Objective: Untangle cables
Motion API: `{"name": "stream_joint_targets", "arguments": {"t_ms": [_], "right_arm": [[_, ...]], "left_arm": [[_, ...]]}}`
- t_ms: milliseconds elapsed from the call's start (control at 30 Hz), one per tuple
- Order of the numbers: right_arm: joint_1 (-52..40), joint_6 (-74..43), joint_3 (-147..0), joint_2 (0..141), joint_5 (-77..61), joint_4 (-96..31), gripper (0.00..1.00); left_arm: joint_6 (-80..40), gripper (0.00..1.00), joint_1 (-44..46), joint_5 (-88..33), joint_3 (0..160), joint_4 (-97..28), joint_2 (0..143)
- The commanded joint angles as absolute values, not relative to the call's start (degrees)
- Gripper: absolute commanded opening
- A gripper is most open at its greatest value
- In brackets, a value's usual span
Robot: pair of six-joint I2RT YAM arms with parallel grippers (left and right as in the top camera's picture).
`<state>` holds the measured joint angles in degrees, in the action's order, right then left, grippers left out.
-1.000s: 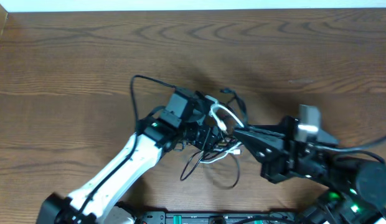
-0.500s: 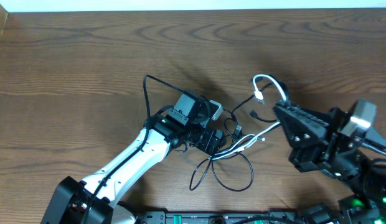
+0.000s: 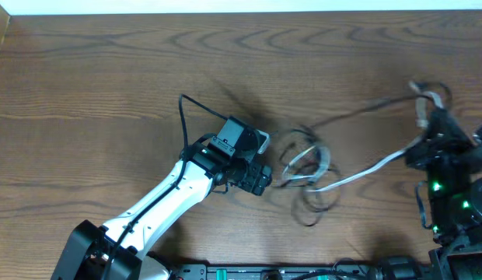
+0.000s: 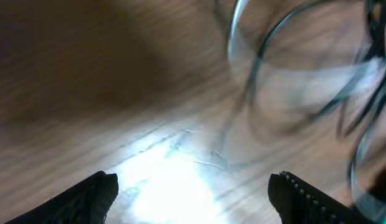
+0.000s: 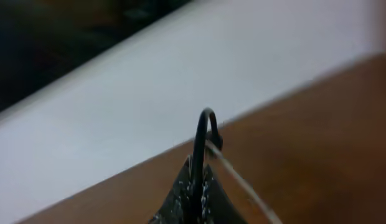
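With the right tool (image 5: pixel 194 180) clamped on the cables (image 3: pixel 365 169), strung from their tangle (image 3: pixel 307 167) mid-surface, pull quickly and level while the left tool (image 4: pixel 193 193), fingers apart beside it, stays clear of that tangle.

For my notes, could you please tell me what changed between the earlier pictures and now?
The right arm, jaws shut on a thin black cable and the thin white cable, swung right across the brown wooden table, stretching both from the tangle. The left arm, jaws open and empty, shifted only slightly.
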<state>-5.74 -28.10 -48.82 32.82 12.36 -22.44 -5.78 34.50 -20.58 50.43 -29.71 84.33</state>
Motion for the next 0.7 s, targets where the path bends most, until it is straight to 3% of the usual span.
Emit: {"name": "stream_joint_targets", "arguments": {"t_ms": [0,100,233,333,433,500,667], "right_arm": [[-3.77,-31.40,-50.22,32.14,33.08,-25.74,0.02],[-3.36,-31.73,-50.22,32.14,32.12,-27.33,0.11],[-3.38,-31.68,-50.13,32.53,15.86,-28.29,0.75],[-3.42,-31.70,-50.13,34.04,4.38,-28.32,0.99],[-3.42,-31.70,-50.13,37.34,-3.86,-29.41,0.99],[-3.40,-31.77,-50.13,39.22,-2.68,-31.59,0.99],[-3.40,-50.17,-49.89,46.06,15.77,-47.81,0.99]], "left_arm": [[-5.69,0.83,34.30,-16.29,50.57,-29.91,84.95],[-5.72,0.83,34.30,-15.99,50.57,-29.74,84.95],[-6.66,0.83,34.33,-21.34,50.57,-27.88,84.60],[-3.31,0.85,34.33,-32.42,50.57,-25.39,83.92],[-1.08,0.91,34.30,-43.33,50.59,-23.07,82.26],[-1.10,0.94,34.30,-44.16,50.63,-23.03,80.77],[-1.17,0.99,34.30,-39.88,50.63,-25.02,74.00]]}}
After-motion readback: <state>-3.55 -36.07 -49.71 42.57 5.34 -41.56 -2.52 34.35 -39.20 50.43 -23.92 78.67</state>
